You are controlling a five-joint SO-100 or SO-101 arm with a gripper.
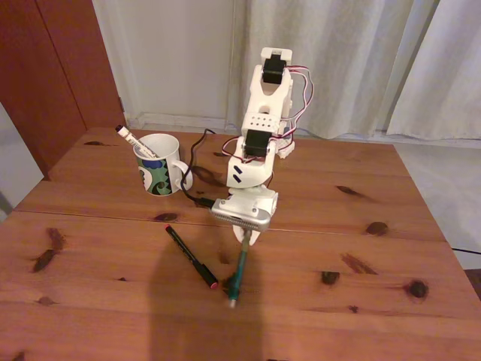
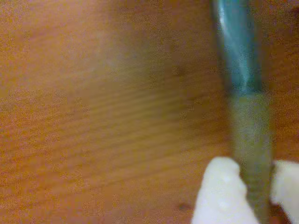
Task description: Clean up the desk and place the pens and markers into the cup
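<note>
The teal-green pen [image 1: 238, 278] lies on the desk at my gripper [image 1: 246, 239], which is closing on its far end. In the wrist view the same pen [image 2: 240, 60] runs up between my two white fingertips [image 2: 219, 193], blurred. A thin black pen with a red tip [image 1: 191, 256] lies flat on the wood to the left of the green one. The white cup [image 1: 159, 167] with a green-and-blue swirl stands at the back left, and a white marker [image 1: 134, 141] leans out of it.
The arm's white base [image 1: 279, 143] sits at the back middle of the desk with cables trailing toward the cup. Curtains and a wall stand behind. The desk's right half holds only dark knots.
</note>
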